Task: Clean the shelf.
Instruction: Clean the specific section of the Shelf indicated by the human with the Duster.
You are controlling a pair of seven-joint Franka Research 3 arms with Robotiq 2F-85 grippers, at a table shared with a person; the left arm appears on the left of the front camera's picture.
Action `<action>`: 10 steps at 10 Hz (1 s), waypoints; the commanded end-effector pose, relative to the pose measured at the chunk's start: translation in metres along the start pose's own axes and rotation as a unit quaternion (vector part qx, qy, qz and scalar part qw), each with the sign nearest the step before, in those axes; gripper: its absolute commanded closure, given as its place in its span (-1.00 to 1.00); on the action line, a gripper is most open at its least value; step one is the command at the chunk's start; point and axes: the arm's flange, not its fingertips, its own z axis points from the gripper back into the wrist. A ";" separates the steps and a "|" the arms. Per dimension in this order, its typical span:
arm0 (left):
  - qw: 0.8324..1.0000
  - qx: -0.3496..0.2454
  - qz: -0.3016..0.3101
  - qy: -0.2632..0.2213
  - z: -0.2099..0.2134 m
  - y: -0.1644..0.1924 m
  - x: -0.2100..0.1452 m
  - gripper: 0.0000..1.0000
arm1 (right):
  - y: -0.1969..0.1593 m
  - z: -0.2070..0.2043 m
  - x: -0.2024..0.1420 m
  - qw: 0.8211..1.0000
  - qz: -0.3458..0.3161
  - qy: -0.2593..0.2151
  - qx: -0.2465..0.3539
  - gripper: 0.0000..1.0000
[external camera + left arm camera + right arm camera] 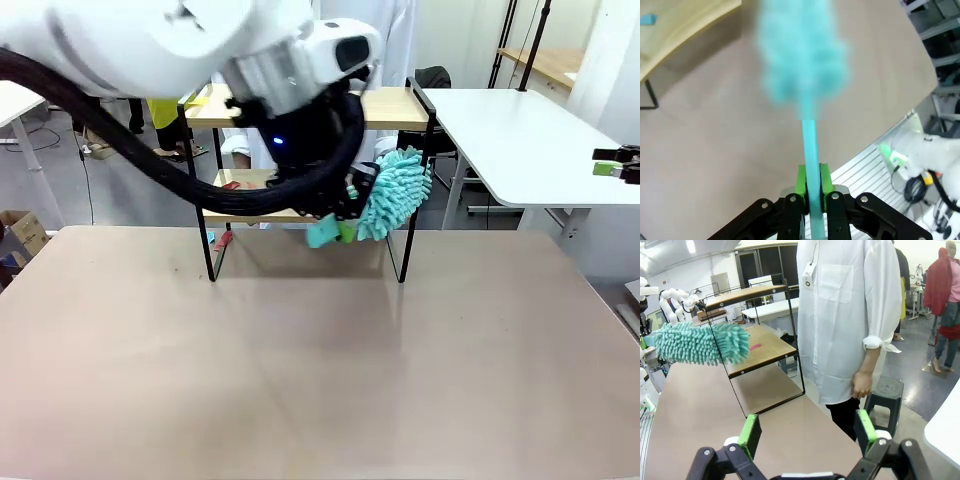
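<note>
The shelf (392,108) stands at the table's far side, two light wooden boards in a thin black frame. My left gripper (344,226) hangs in front of its lower board (245,180), shut on the handle of a fluffy teal duster (395,192). The duster's head sticks out past the shelf's right post. In the left wrist view the green pads (801,184) clamp the teal handle (810,145) and the head (800,50) is blurred. My right gripper (807,432) is open and holds nothing, off to the right (615,165). From there the duster (700,342) hangs in the air in front of the shelf (765,347).
A person in a white shirt (850,315) stands behind the shelf. A small red scrap (756,346) lies on the lower board, and a teal scrap (647,19) on a board. A black stool (887,390) and a white table (520,130) stand at the far right.
</note>
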 end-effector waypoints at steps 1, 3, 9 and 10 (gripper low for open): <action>0.999 0.033 0.036 -0.014 -0.016 -0.019 0.020 0.74 | 0.002 -0.002 0.002 1.000 0.002 -0.002 0.001 -1.00; 0.995 0.075 0.066 -0.022 -0.028 -0.030 0.027 0.74 | 0.002 -0.002 0.002 1.000 0.002 -0.002 0.001 -1.00; 0.994 0.075 0.079 -0.031 -0.038 -0.030 0.023 0.74 | 0.002 -0.002 0.002 1.000 0.002 -0.002 0.001 -1.00; 0.990 0.078 0.102 -0.049 -0.043 -0.036 0.024 0.74 | 0.002 -0.002 0.002 1.000 0.002 -0.002 0.001 -1.00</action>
